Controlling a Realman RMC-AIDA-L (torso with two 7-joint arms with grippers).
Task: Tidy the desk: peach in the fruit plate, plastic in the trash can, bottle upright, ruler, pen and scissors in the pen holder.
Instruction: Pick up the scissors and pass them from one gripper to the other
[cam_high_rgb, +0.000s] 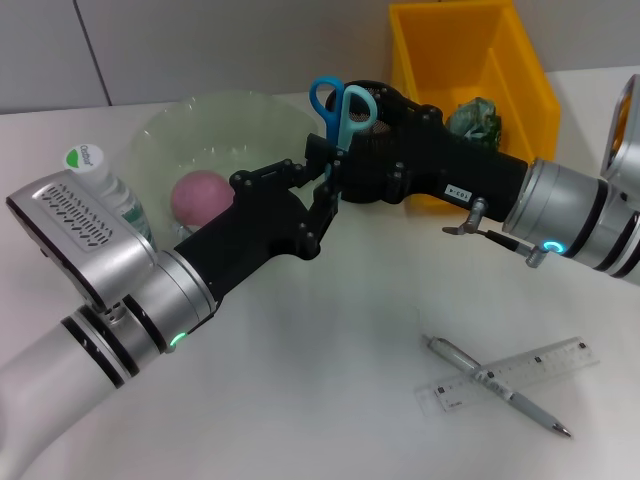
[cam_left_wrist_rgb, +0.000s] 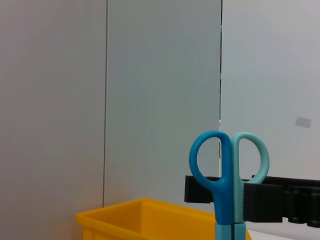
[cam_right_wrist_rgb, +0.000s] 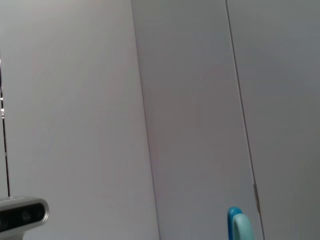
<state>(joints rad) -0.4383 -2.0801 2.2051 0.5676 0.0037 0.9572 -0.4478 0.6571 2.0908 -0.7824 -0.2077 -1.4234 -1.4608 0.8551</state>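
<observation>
The scissors (cam_high_rgb: 335, 112), with blue and teal handles, stand upright above the desk where both grippers meet. My left gripper (cam_high_rgb: 328, 175) reaches in from the lower left and is shut on the scissors (cam_left_wrist_rgb: 229, 170) below the handles. My right gripper (cam_high_rgb: 345, 150) comes in from the right and sits right against them. Just behind it shows the dark mesh rim of the pen holder (cam_high_rgb: 362, 100). The peach (cam_high_rgb: 198, 196) lies in the glass fruit plate (cam_high_rgb: 250, 115). The bottle (cam_high_rgb: 100, 178) stands upright. The pen (cam_high_rgb: 495, 385) lies across the clear ruler (cam_high_rgb: 515, 372).
The yellow trash can (cam_high_rgb: 520, 70) stands at the back right with crumpled plastic (cam_high_rgb: 475, 120) inside. Both forearms cross the middle of the desk. Bare white desk lies in front, between my left arm and the pen.
</observation>
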